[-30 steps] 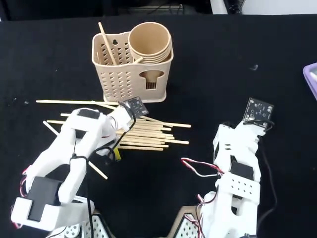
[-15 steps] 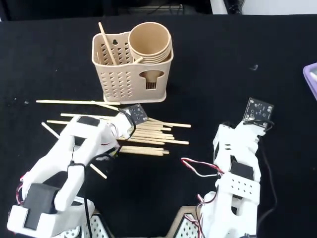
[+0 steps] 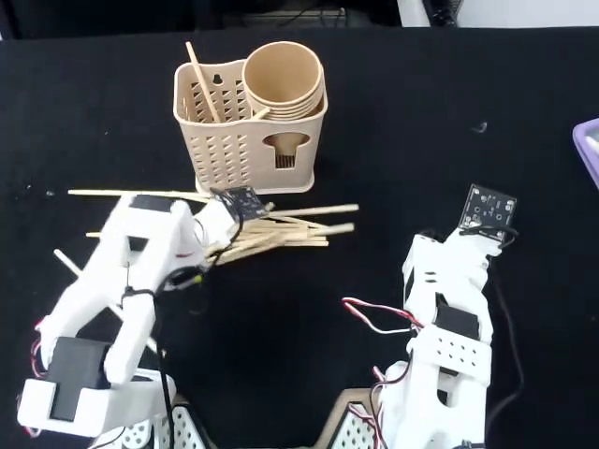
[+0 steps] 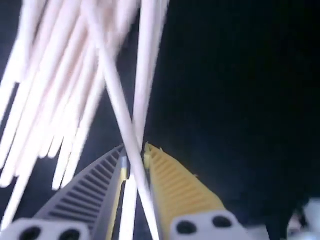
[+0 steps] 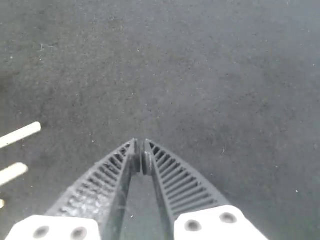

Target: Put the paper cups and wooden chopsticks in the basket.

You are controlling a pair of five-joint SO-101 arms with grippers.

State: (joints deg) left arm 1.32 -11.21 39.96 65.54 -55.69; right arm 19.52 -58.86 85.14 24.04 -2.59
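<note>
Left gripper [image 4: 134, 150] is clamped on chopsticks [image 3: 290, 229], at least two crossing between its jaws in the left wrist view. The rest of the bundle fans out past the tips (can't tell how many are really pinched and how many just lie alongside). From above, the bundle's long axis runs across the table [image 3: 421, 112], gripped near its left end, free ends splayed out to the right. The basket [image 3: 234, 150] sits just beyond the bundle on the far side, front wall near the sticks. The paper cups [image 3: 284, 75] are already stacked in its right compartment, and one chopstick [image 3: 199, 79] leans in the left one. My judgement: the move turns on tipping the sticks from flat to upright and dropping them into that left compartment. The left arm is the nearer by far. The right gripper [image 5: 139, 156] is closed on nothing over bare cloth, well apart from the pile. There is open room to the right of the free ends, but the basket wall is near, so the swinging tips could knock it. A loose chopstick [image 3: 131, 194] lies beside the left arm, on its far side, and more lie under and left of that arm.
</note>
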